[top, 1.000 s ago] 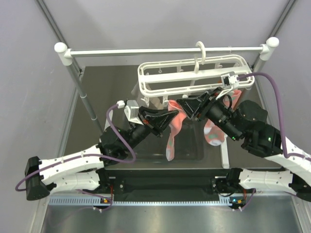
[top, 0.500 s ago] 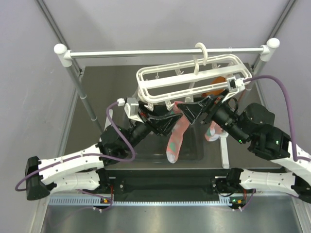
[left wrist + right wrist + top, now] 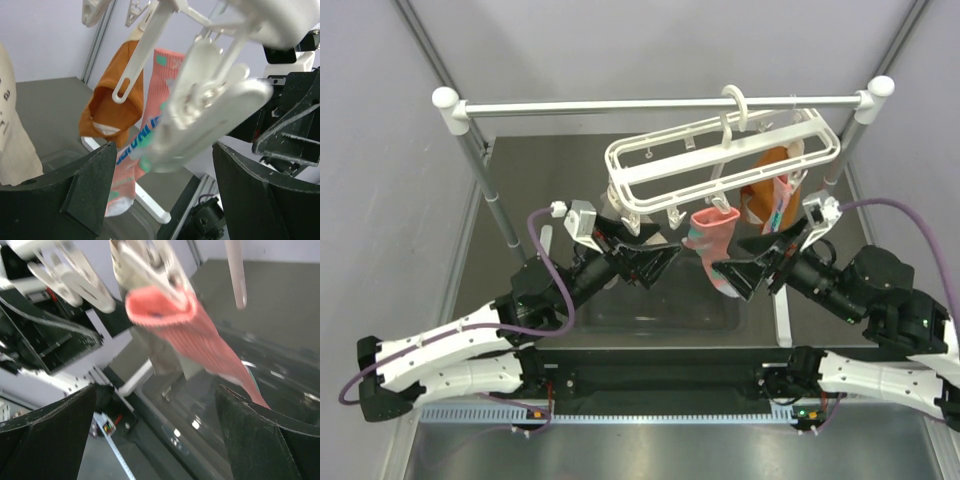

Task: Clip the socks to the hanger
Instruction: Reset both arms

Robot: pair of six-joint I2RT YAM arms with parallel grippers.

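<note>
The white hanger [image 3: 720,155] hangs tilted by its hook from the rail. One pink sock [image 3: 712,245] hangs cuff-up from a clip at the hanger's near side, also visible in the right wrist view as the sock [image 3: 200,337]. A second pink sock [image 3: 783,207] with blue lettering hangs at the right end, seen as the sock [image 3: 150,135] behind a blurred white clip [image 3: 210,115]. My left gripper [image 3: 665,255] is open just left of the near sock, holding nothing. My right gripper [image 3: 732,262] is open just right of and below it, also holding nothing.
A metal rail [image 3: 660,103] with white ball ends carries the hanger. A rust-orange cloth [image 3: 763,180] hangs beside the right sock. A beige cloth [image 3: 12,135] hangs at the left. A clear bin [image 3: 670,305] sits on the dark table under the socks.
Both grippers opened, and the right one drew back toward the near edge. The near sock left their hold and now hangs from its clip. The hanger swung up at its right end.
</note>
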